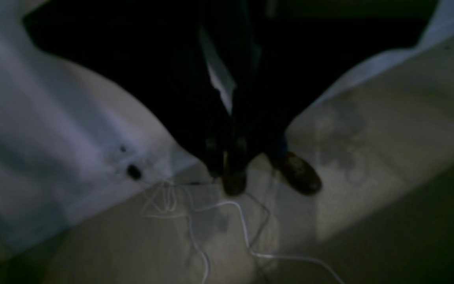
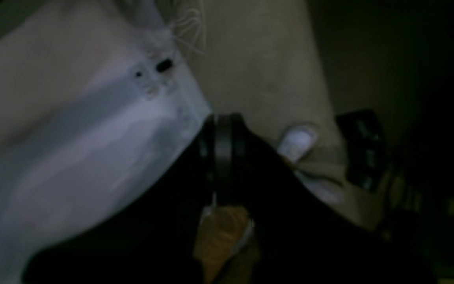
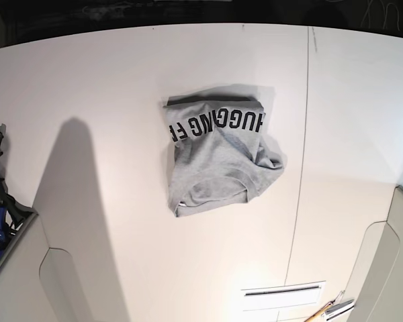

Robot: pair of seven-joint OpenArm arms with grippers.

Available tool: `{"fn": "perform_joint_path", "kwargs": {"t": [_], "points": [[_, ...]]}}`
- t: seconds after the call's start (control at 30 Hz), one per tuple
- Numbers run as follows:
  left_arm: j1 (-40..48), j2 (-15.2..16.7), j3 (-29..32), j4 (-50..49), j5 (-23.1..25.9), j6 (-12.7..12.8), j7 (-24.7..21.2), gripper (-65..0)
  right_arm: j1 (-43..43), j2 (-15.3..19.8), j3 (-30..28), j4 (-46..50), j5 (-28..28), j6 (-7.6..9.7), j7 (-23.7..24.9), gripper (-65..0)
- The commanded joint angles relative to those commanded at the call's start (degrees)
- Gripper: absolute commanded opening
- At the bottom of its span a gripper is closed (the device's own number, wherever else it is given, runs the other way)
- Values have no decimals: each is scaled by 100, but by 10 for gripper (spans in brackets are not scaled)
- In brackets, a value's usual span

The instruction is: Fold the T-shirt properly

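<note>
base view: heather-grey t-shirt folded, rumpled, black block lettering showing, on smooth white table; gripper states indiscernible.

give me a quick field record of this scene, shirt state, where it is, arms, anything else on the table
item: T-shirt, grey, black lettering showing
state: folded into a rough bundle, right edge bunched
position: middle of the white table, slightly toward the far edge
arms: neither is over the shirt in the base view; wrist views too dark to judge grippers
other: slot in the table near the front edge
</note>
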Motion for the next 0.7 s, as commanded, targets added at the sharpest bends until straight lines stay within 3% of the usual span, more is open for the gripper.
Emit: {"fn": "perform_joint_path", "kwargs": {"t": [0.17,0.37,0.7], "points": [[-970,214,507,-1091,0,2,0,-589,564,-525,0,-1014,-240,0,61,-650],[-1587,428,549,-1399,0,4,-212,-590,1069,-890,0,-1711,-455,0,297,-650],[-1895,573,549,-1397,-15,2,-389,-590,1300,-997,0,-1891,-662,0,643,-650]]}}
